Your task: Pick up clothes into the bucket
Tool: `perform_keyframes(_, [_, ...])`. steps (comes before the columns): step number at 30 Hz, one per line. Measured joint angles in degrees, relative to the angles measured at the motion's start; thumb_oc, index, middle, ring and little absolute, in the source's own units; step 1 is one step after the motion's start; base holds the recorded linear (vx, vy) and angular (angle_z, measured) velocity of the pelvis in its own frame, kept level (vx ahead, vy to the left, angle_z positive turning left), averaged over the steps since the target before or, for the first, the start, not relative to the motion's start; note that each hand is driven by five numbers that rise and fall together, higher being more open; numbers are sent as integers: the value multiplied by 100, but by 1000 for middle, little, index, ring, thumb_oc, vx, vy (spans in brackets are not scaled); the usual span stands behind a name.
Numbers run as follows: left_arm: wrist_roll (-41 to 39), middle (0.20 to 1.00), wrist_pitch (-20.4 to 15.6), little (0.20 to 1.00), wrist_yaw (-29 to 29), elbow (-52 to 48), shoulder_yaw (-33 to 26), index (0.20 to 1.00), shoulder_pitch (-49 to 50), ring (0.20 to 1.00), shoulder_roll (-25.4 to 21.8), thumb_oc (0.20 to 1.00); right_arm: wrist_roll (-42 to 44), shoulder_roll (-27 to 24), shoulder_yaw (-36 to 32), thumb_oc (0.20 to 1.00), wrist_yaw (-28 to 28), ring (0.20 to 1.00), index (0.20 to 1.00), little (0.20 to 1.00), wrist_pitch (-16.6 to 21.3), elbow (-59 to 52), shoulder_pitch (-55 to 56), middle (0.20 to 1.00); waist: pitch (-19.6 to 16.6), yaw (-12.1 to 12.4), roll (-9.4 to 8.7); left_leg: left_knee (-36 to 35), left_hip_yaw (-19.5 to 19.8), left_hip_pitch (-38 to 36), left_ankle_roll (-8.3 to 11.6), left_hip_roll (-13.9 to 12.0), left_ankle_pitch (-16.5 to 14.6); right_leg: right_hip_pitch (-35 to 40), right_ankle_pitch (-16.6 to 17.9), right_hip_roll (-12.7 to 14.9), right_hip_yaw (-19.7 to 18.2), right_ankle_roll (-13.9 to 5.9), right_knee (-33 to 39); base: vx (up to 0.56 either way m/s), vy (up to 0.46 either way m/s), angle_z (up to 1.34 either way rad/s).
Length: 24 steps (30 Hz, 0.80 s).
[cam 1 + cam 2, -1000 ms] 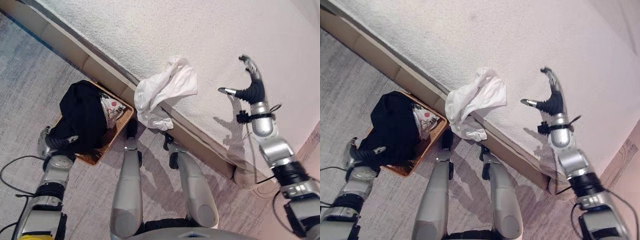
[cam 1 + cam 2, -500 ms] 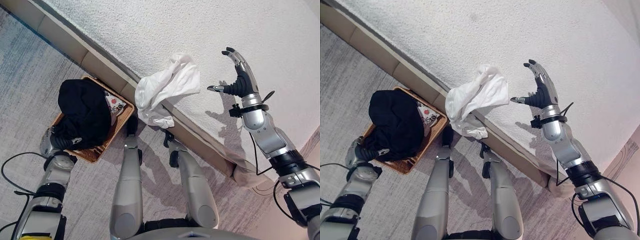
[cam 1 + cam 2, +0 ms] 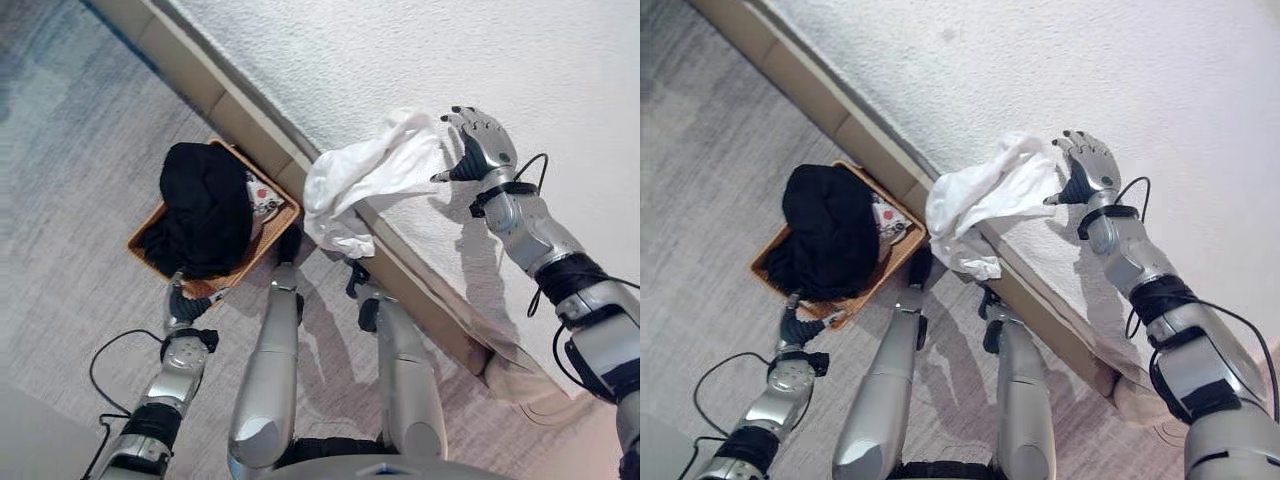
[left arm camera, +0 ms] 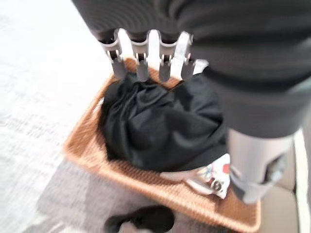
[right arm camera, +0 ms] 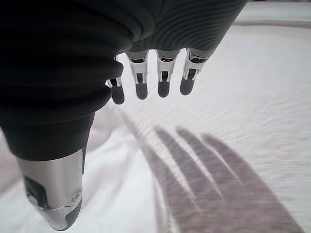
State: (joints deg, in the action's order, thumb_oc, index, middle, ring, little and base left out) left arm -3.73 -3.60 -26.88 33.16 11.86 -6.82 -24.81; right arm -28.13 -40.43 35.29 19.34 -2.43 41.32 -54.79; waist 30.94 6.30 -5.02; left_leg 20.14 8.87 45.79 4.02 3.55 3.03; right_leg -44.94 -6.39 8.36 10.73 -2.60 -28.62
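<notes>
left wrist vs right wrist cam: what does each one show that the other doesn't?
Left wrist view alone: the woven basket on the floor, a black garment heaped in it, a patterned white item tucked at one side, and the left hand above with straight fingers. Right wrist view alone: the white bedcover, the edge of the white garment, and the right hand open above its shadow. Both share one thing: an open hand holding nothing.
</notes>
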Motion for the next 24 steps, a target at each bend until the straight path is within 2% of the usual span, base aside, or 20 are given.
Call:
perform_keyframes(1, [-61,1000,-42,1000,61,-34,82,1000,4,1000,39,1000,-18,22,93,1000,9,1000,1000,1000,-26,129,-153,1000,-1,85,52,37,31,94,2,24,-2,-111,-22,36,9,11,-87,75,-66,14])
perform_keyframes(3, [-160,1000,-66,1000,124,-25,217,1000,-5,1000,48,1000,-61,160,249,1000,5,1000,1000,1000,-57,488,-466,1000,4,102,113,85,101,195,65,67,-76,-231,-117,100,51,32,-237,75,-77,16])
perform_keyframes(5, [-203,1000,-84,1000,163,60,299,1000,-27,1000,97,1000,-62,318,372,1000,23,1000,1000,1000,-92,827,-625,1000,-4,151,140,91,101,206,46,81,22,-240,-127,121,70,44,-278,7,-43,11])
perform_keyframes(6, [-206,1000,-81,1000,211,60,395,1000,-28,1000,102,1000,-64,427,414,1000,41,1000,1000,1000,-124,1088,-768,1000,-5,132,172,65,140,198,80,94,-31,-240,-151,129,78,42,-282,9,-33,5])
perform_keyframes(18, [-282,1000,-113,1000,224,134,719,1000,-148,1000,148,1000,-17,651,351,1000,485,1000,1000,1000,-296,1277,-848,1000,-20,90,299,-190,250,293,81,158,140,-443,-154,190,115,51,-338,6,-26,4])
perform_keyframes(19, [-282,1000,-115,1000,224,138,725,1000,-188,1000,167,1000,-15,654,352,944,491,944,944,944,-296,1297,-860,944,-26,90,327,-206,255,293,89,158,149,-444,-154,190,117,51,-336,0,0,0])
perform_keyframes(20, [-282,1000,-119,1000,222,137,724,1000,-212,1000,181,1000,-15,669,372,598,489,598,598,598,-295,1351,-883,598,-31,88,342,-223,261,288,92,160,154,-444,-154,189,117,51,-334,0,0,0])
perform_keyframes(21, [-283,1000,-135,1000,221,136,727,1000,-246,1000,188,1000,-15,717,386,200,493,200,200,200,-297,1433,-942,200,-32,86,356,-237,264,285,102,160,164,-449,-153,189,117,51,-335,0,0,0])
perform_keyframes(24, [-394,1000,-161,1000,221,139,731,1000,-308,1000,214,1000,5,769,406,200,437,200,200,200,-302,1627,-1272,200,-38,80,383,-259,283,282,117,155,184,-452,-153,189,127,53,-335,0,0,0])
